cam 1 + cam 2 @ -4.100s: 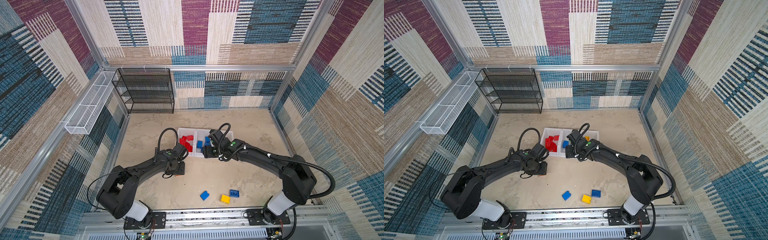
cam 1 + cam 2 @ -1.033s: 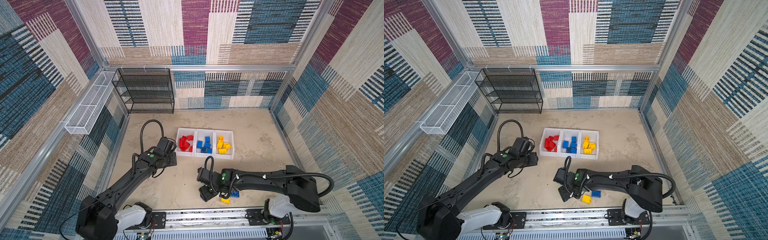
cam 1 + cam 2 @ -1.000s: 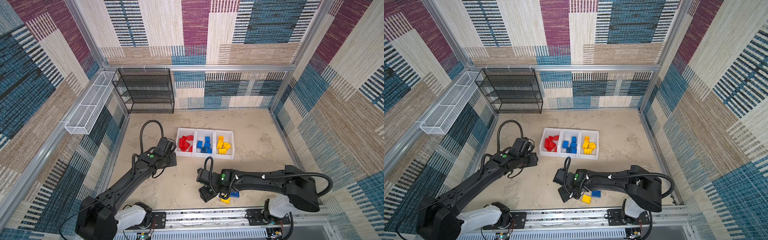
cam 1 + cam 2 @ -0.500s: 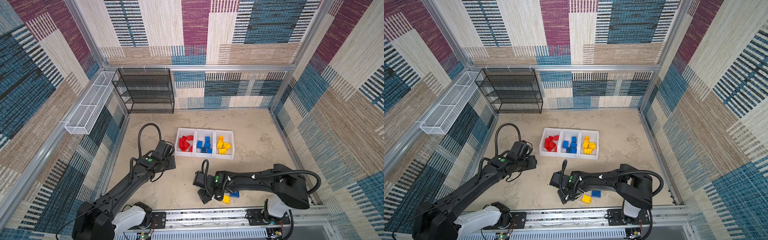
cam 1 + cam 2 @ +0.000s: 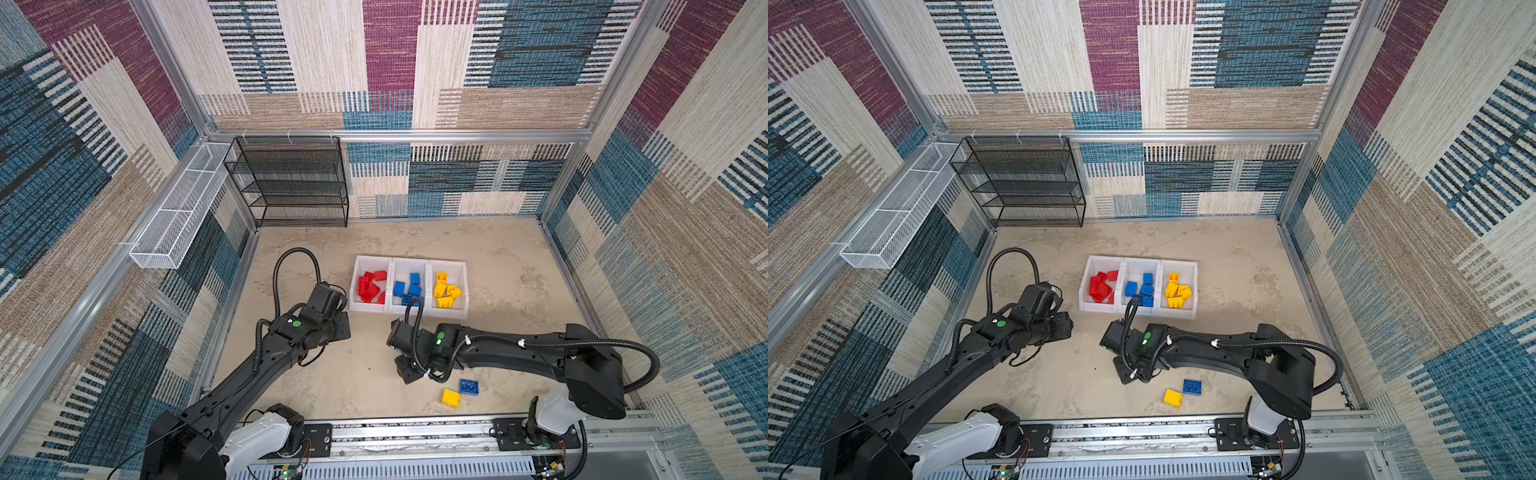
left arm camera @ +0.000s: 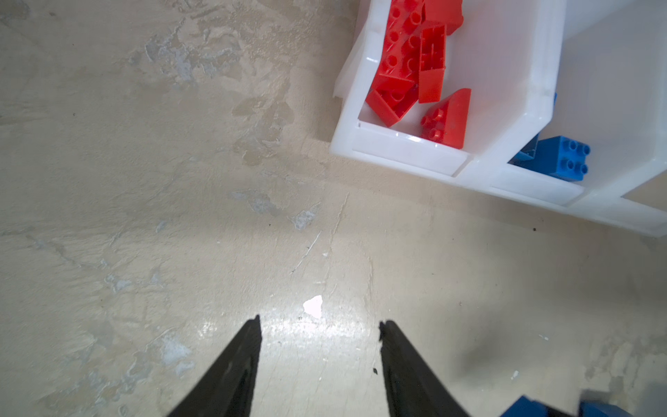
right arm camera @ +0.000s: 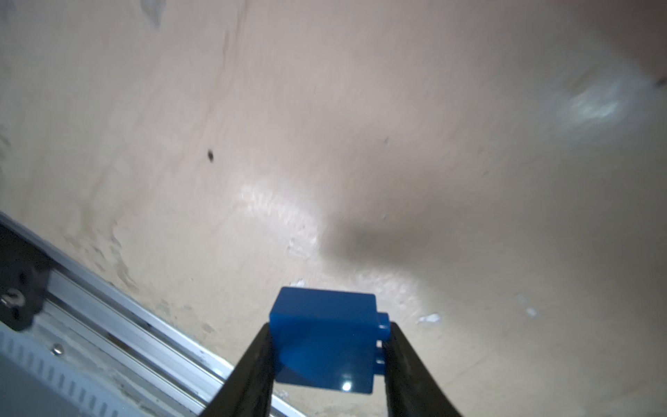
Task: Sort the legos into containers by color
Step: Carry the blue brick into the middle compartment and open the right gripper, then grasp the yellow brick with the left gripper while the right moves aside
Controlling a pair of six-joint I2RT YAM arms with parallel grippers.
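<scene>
Right wrist, blue lego (image 7: 325,339) between fingers (image 7: 252,375)

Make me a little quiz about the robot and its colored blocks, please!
1. True or false: the left gripper holds a red brick.
2. What color is the brick in the right gripper? A red, B blue, C yellow.
3. How many ungripped bricks lie on the table outside the bins?
Key: 1 false, its jaws are open and empty. 2 B, a blue brick. 3 two: a yellow brick and a loose blue brick.
</scene>
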